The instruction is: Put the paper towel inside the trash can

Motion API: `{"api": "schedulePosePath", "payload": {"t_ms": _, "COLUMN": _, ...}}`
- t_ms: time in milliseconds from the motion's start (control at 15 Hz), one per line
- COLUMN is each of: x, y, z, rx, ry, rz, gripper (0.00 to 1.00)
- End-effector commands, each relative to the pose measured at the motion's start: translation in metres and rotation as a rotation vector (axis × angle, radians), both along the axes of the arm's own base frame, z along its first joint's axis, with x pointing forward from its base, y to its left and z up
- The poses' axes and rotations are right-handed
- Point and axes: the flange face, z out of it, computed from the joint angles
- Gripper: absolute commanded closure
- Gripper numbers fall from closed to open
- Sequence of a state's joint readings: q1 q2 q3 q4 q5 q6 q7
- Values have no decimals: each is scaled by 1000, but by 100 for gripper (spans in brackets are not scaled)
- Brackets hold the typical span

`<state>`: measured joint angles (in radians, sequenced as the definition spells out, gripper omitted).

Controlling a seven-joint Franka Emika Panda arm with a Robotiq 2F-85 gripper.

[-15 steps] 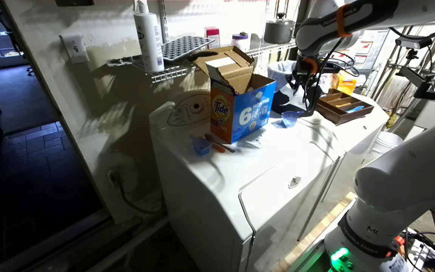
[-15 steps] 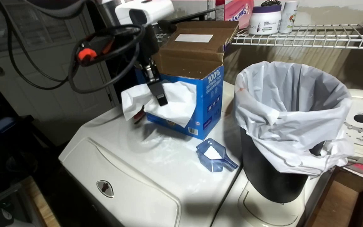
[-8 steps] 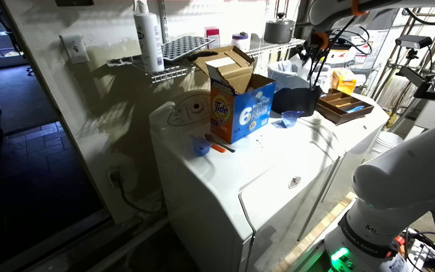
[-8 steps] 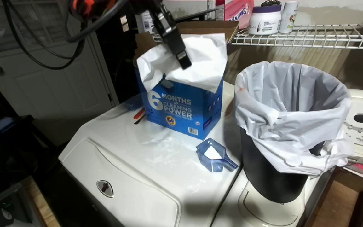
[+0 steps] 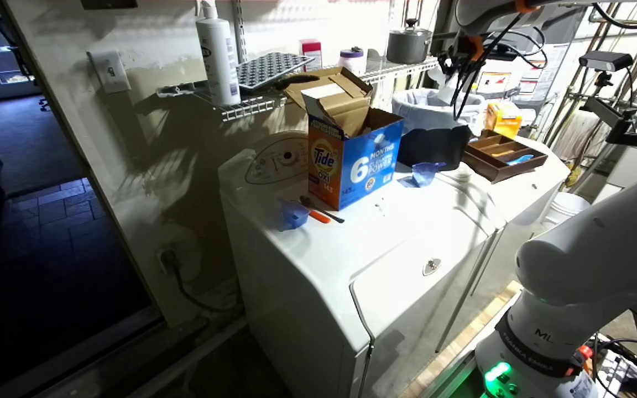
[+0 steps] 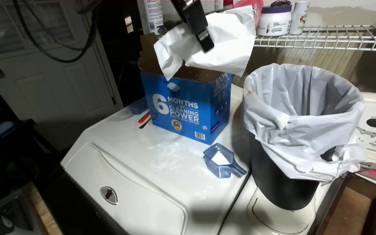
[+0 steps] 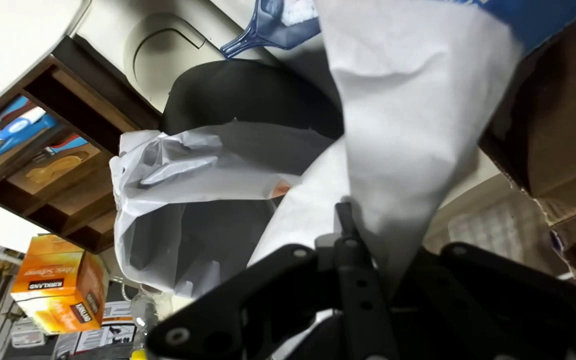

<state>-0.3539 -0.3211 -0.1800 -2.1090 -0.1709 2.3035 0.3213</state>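
- Gripper (image 6: 205,41): held high, its jaws pinching the paper towel (image 6: 228,40); the white sheet spreads, crumpled, to either side of the grip, outside the trash can (image 6: 273,184).
- Trash can: black and upright, below the gripper to one side, standing on a white appliance (image 6: 240,222). A pale liner (image 6: 305,137) covers its inner wall, folds over the rim and bunches low on one side; the bottom is hidden from where I stand.
- Cardboard box (image 6: 188,107): below the gripper on the opposite side, upright on the neighbouring appliance (image 6: 135,182), its flap laid back; I cannot make out the contents.
- Blue scoop (image 6: 224,172): lower than the gripper, near both box and trash can, holding white powder (image 6: 220,159).
- Blue cup (image 5: 294,215): farther from the gripper, past the box; its contents I cannot tell.
- Wooden tray (image 5: 479,167): beyond the trash can from the gripper, divided; a blue-and-white utensil (image 7: 10,130) lies in one compartment, a tan spoon-shaped piece (image 7: 58,167) in another.
- Orange carton (image 7: 58,295): also beyond the trash can from the gripper, near the tray, lettered "Fabric Softener"; its interior is out of sight.
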Motion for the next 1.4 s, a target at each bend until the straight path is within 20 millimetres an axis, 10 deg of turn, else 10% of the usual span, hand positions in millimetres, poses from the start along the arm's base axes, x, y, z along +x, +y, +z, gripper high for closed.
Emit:
{"api": "schedulePosePath", "payload": {"t_ms": 0, "x": 10, "y": -4, "z": -20, "rx": 26, "ry": 29, "rz": 33, "gripper": 99}}
{"api": "schedulePosePath", "payload": {"t_ms": 1333, "x": 76, "y": -125, "z": -37, "rx": -27, "ry": -163, "rz": -137, "gripper": 99}}
